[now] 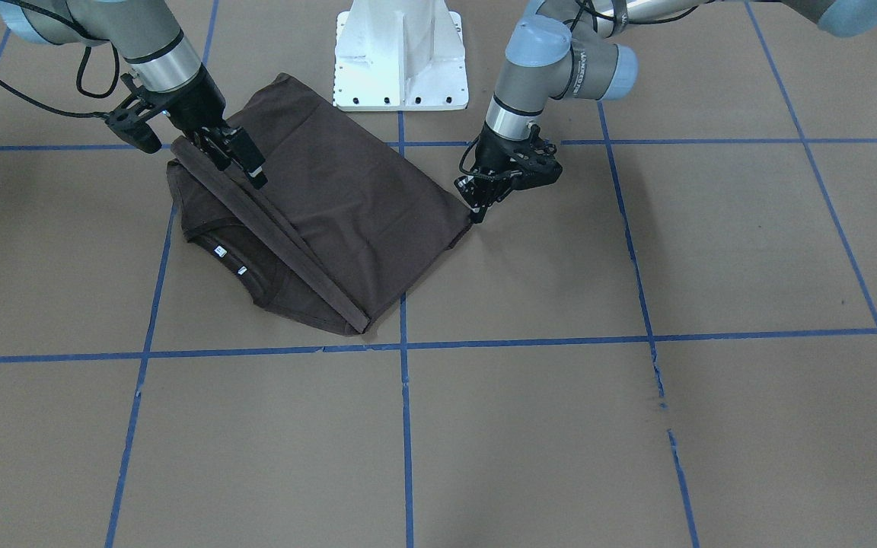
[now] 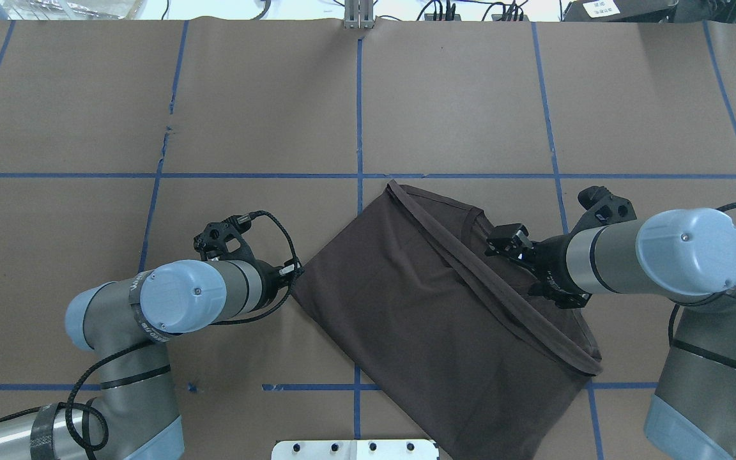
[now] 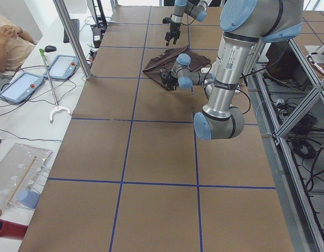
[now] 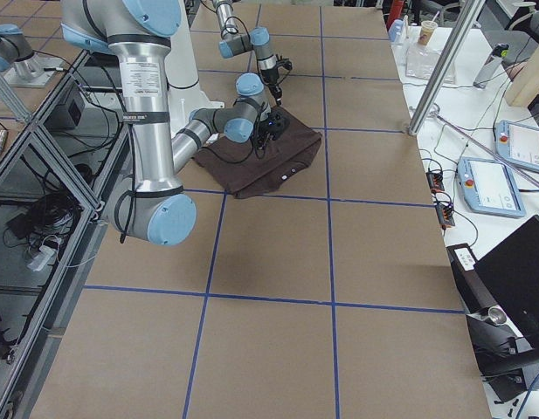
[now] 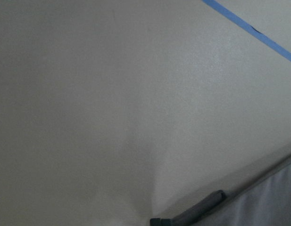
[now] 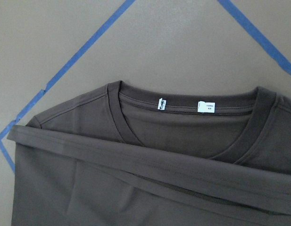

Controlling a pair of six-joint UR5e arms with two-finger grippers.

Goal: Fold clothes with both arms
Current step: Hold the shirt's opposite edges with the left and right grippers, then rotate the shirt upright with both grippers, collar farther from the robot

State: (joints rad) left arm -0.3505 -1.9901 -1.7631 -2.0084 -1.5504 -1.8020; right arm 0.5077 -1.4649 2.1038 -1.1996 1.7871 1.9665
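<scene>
Jaws apart on right gripper (image 1: 240, 171), left gripper (image 1: 476, 207) shut, soft grey-brown T-shirt (image 1: 347, 198) folded flat, stitched hem (image 1: 309, 266) across, papery surface (image 1: 560, 426).

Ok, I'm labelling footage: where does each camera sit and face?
Front-facing: across the table, facing the robot; left arm, right arm, white base.
Overhead: behind the robot, looking down; both arms.
Exterior left: table's left end; left arm nearest.
Exterior right: table's right end; right arm nearest.
Left wrist: down at table; perhaps a finger.
Right wrist: down at collar; no arm.
Front-facing and overhead share the T-shirt.
</scene>
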